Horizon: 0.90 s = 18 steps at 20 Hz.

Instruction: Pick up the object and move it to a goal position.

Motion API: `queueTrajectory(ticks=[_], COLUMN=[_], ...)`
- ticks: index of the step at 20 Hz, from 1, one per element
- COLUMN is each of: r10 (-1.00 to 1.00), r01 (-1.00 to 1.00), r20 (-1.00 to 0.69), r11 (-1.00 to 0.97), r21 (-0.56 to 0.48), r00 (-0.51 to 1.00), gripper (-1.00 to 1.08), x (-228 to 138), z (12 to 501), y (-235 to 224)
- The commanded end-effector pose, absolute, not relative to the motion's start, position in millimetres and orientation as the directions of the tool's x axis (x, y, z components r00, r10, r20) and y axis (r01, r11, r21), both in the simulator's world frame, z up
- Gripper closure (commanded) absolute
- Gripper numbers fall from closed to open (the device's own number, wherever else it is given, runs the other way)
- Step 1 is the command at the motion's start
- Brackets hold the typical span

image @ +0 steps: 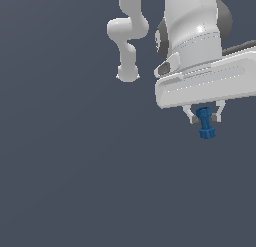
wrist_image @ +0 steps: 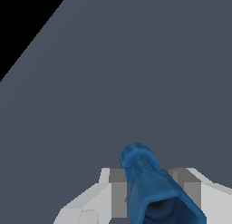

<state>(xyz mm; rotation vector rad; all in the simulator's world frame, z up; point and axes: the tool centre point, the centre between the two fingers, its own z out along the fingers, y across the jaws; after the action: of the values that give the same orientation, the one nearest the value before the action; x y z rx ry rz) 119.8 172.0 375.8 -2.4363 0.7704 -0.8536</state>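
Fingers [image: 194, 118] closed narrow on the blue spool [image: 205, 122], one pad on each side of its shaft; upper knobbly end sits between them, lower end hangs free toward 6 o'clock. Gripper [image: 205, 119] is at roughly 3 o'clock in the exterior view. Wrist view: spool [wrist_image: 152, 187] runs out between the grey pads [wrist_image: 118, 191]. Spool appears clear of the grey tabletop [image: 75, 181]; contact hard to judge.

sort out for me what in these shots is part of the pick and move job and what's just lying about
Part of the job:
- blue spool, upright between the fingertips, lower end hanging below them
- gripper, shut on the spool

Just lying about:
- nothing else; only the plain grey surface shows, and no goal marker is visible
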Motion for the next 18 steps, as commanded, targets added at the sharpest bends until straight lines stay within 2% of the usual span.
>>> queueTrajectory(ticks=[1, 9, 18], r10=[-0.653, -0.7, -0.719], r01=[-0.355, -0.351, -0.349], r20=[0.428, 0.443, 0.449], r11=[-0.725, -0.685, -0.667], r21=[-0.59, -0.638, -0.658], r00=[0.624, 0.561, 0.53], gripper=[1.08, 1.08, 1.08], x=[119.5, 117.8, 116.7], z=[394.9, 434.3, 452.1], y=[180.1, 195.4, 201.6])
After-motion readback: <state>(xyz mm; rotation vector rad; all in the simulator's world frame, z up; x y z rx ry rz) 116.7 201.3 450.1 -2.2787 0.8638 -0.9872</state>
